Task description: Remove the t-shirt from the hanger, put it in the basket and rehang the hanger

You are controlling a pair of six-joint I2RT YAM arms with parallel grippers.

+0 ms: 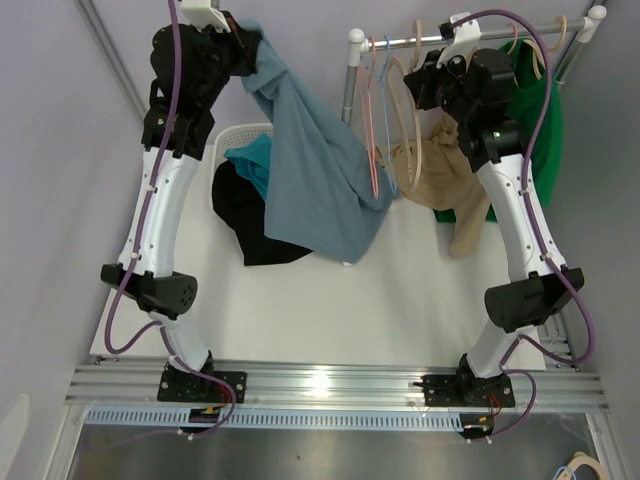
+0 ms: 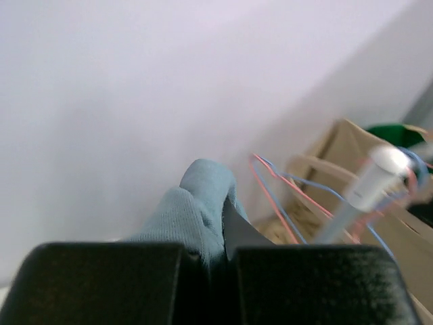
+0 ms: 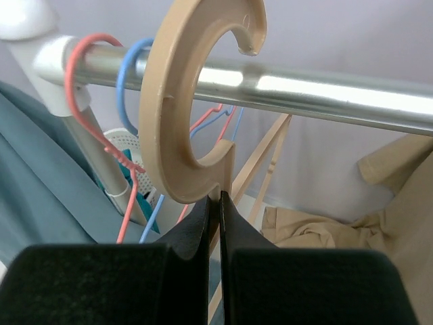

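The grey-blue cloth t-shirt (image 1: pixel 320 170) is hanging between the white plastic mesh basket (image 1: pixel 240 130) on the left and the metal clothes rail (image 3: pixel 325 91) on the right; the beige wooden hanger (image 3: pixel 183 122) is hooking over that rail.

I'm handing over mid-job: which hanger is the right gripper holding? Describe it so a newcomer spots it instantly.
Find the shiny metal rail across the back right of the table. Near its left end, the right gripper pinches a tan hanger just below its hook. Unlike the thin pink wire hanger and blue wire hanger beside it, its hook is a thick, flat C-shaped ring.
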